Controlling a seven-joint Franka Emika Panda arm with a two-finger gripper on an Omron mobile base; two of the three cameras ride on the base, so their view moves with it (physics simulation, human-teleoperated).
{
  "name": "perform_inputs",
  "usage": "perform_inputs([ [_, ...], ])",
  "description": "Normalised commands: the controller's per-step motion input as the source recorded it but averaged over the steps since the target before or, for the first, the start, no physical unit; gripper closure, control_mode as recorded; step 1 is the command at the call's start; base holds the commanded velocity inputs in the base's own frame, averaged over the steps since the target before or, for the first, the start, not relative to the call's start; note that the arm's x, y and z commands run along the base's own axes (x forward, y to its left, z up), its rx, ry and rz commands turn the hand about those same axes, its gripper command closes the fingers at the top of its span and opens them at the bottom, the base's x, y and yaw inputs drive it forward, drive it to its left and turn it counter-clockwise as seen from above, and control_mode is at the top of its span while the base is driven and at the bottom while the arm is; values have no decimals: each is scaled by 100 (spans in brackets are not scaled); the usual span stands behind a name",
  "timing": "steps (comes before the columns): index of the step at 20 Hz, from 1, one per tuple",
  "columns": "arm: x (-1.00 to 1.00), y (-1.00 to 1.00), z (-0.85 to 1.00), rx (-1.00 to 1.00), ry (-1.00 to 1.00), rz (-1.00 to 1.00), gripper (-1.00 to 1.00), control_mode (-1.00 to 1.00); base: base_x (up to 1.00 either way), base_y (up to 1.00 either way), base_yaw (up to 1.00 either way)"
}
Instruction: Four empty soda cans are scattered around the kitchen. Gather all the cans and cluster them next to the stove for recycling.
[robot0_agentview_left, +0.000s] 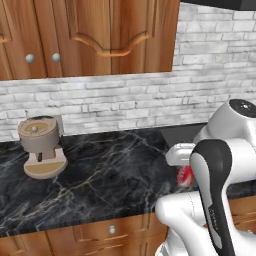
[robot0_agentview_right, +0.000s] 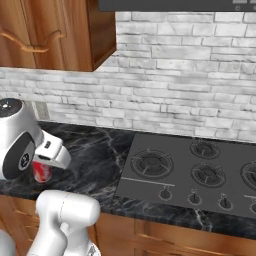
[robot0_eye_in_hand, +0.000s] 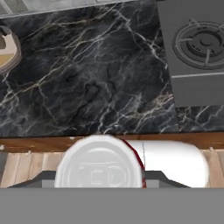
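You were in a home kitchen. Brown wood wall cabinets (robot0_agentview_left: 90, 35) with round knobs hung over a white-grey brick backsplash (robot0_agentview_right: 190, 90). A black veined marble counter (robot0_agentview_left: 110, 175) ran along the wall, wood drawers beneath it. A flat black stove (robot0_agentview_right: 195, 172) with round burner grates and front knobs sat set into the counter. A beige coffee machine (robot0_agentview_left: 41, 146) stood against the wall.
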Motion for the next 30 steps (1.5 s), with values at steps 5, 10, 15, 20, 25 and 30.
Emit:
perform_inputs([
  [5, 6, -8, -16, 0, 0, 1, 100, -100, 0, 0, 0],
  [10, 12, -27, -21, -1, -2, 1, 100, -100, 0, 0, 0],
  [15, 21, -9, -27, -5, -10, 0, 100, -100, 0, 0, 0],
  [20, 21, -11, -29, -3, -8, 0, 100, -100, 0, 0, 0],
  [25, 29, -16, -27, 0, -3, 0, 100, -100, 0, 0, 0],
  [30, 35, -6, -30, 0, 0, 0, 100, -100, 0, 0, 0],
])
